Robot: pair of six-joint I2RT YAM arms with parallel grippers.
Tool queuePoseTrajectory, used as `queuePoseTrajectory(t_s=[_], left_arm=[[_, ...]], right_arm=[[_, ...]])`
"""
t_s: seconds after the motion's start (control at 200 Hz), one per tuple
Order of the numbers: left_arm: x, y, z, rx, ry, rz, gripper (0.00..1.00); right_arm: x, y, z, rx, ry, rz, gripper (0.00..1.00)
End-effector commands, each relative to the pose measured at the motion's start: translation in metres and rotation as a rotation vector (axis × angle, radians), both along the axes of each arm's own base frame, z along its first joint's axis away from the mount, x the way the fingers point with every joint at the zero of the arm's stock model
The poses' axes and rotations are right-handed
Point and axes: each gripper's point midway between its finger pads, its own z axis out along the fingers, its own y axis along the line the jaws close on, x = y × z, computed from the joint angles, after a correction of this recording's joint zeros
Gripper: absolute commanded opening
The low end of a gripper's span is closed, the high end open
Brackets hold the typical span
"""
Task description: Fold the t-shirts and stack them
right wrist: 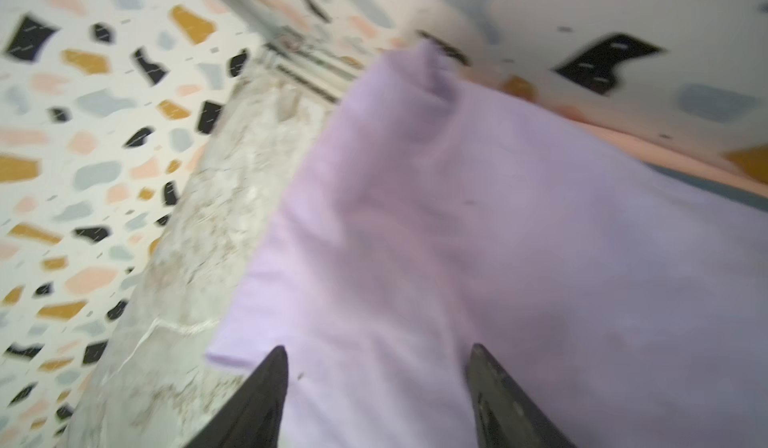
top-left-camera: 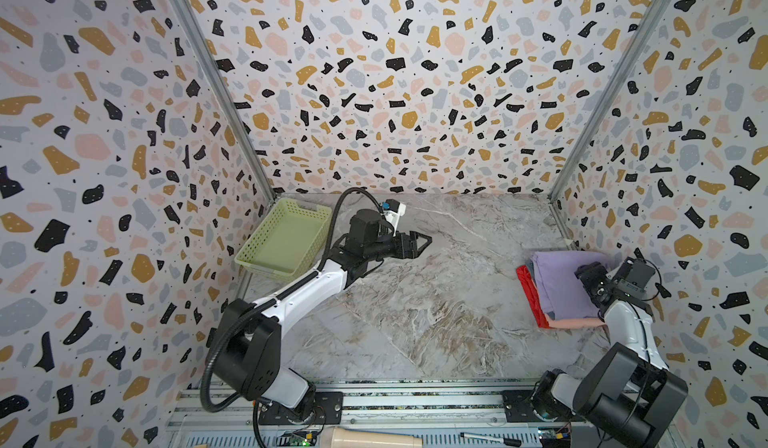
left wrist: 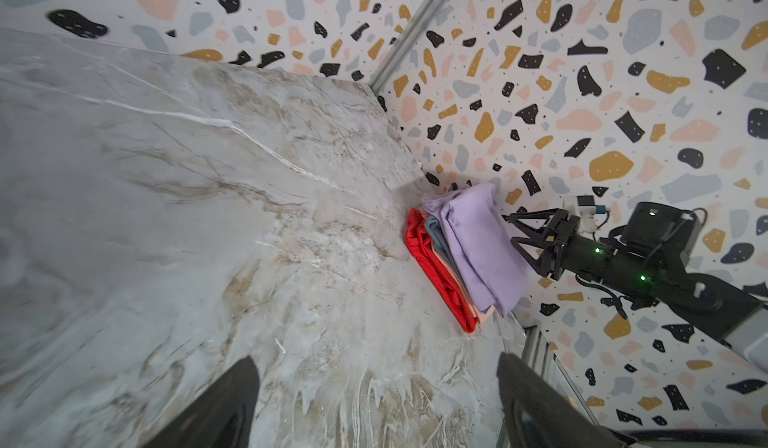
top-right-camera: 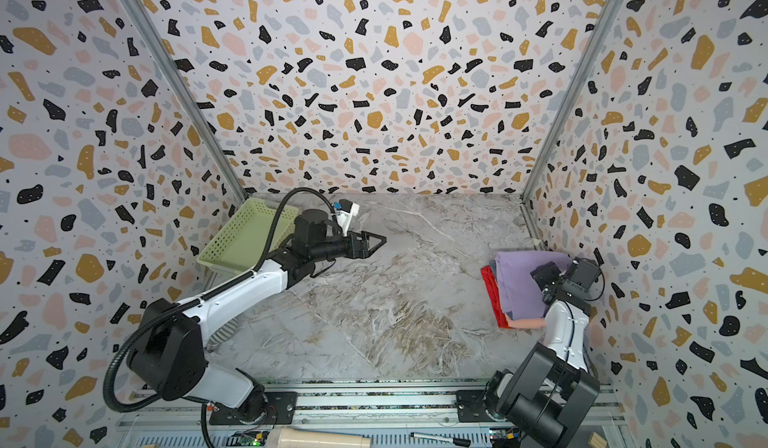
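The t-shirts lie folded in one stack at the table's right edge, against the wall. The lavender one (top-left-camera: pixel 559 284) (top-right-camera: pixel 519 279) (left wrist: pixel 473 242) (right wrist: pixel 457 238) is on top. Under it show a blue-grey edge (left wrist: pixel 438 238), a salmon pink edge (top-left-camera: pixel 573 322) and a red one (top-left-camera: pixel 530 296) (left wrist: pixel 432 267) at the bottom. My right gripper (top-left-camera: pixel 588 273) (top-right-camera: pixel 544 273) (left wrist: pixel 510 229) (right wrist: pixel 379 347) hovers over the lavender cloth, open and empty. My left gripper (top-left-camera: pixel 424 242) (top-right-camera: pixel 378 242) (left wrist: pixel 376 358) is open above bare marble left of centre, far from the stack, holding nothing.
An empty pale green lattice basket (top-left-camera: pixel 286 238) (top-right-camera: pixel 245 238) stands tilted at the back left, beside the left arm. The marble tabletop (top-left-camera: pixel 436 308) is walled on three sides. On the front rail lie a beige cylinder (top-left-camera: pixel 370 437) and a pen (top-left-camera: pixel 490 439).
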Motion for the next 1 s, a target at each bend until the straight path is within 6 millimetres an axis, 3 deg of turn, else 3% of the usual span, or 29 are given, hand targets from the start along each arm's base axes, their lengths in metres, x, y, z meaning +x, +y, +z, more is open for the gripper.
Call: queuePoseTrajectory(t_s=[0.0, 0.035, 0.095, 0.175, 0.305, 0.436, 0.511, 0.631, 0.746, 0.881, 0.996], left_arm=[[0.004, 0.043, 0.025, 0.080, -0.138, 0.156, 0.94], [0.004, 0.059, 0.033, 0.110, -0.179, 0.218, 1.00], [0.002, 0.088, 0.046, 0.181, -0.251, 0.342, 1.00], [-0.002, 0.133, 0.060, 0.277, -0.337, 0.531, 0.99], [-0.014, 0.205, 0.076, 0.446, -0.447, 0.844, 0.99], [-0.022, 0.259, 0.066, 0.588, -0.504, 1.092, 0.99], [-0.022, 0.278, 0.048, 0.590, -0.528, 1.185, 0.99], [-0.021, 0.301, 0.010, 0.521, -0.524, 1.251, 1.00], [-0.027, 0.328, -0.026, 0.509, -0.514, 1.297, 1.00], [-0.030, 0.341, -0.057, 0.527, -0.508, 1.303, 1.00], [-0.024, 0.339, -0.077, 0.623, -0.472, 1.250, 1.00]], right_arm=[[0.040, 0.046, 0.076, -0.193, -0.209, 0.225, 0.73], [0.048, 0.066, 0.080, -0.235, -0.220, 0.291, 0.77], [0.059, 0.097, 0.080, -0.295, -0.228, 0.367, 0.82], [0.068, 0.132, 0.075, -0.377, -0.247, 0.441, 1.00], [0.072, 0.169, 0.067, -0.576, -0.247, 0.473, 0.99], [0.066, 0.196, 0.051, -0.721, -0.232, 0.477, 0.99], [0.060, 0.199, 0.037, -0.747, -0.220, 0.458, 0.99], [0.049, 0.185, 0.015, -0.780, -0.212, 0.400, 0.99], [0.036, 0.168, 0.017, -0.833, -0.269, 0.327, 0.99], [0.035, 0.159, 0.010, -0.716, -0.326, 0.342, 0.99], [0.035, 0.154, -0.001, -0.735, -0.289, 0.353, 0.99]])
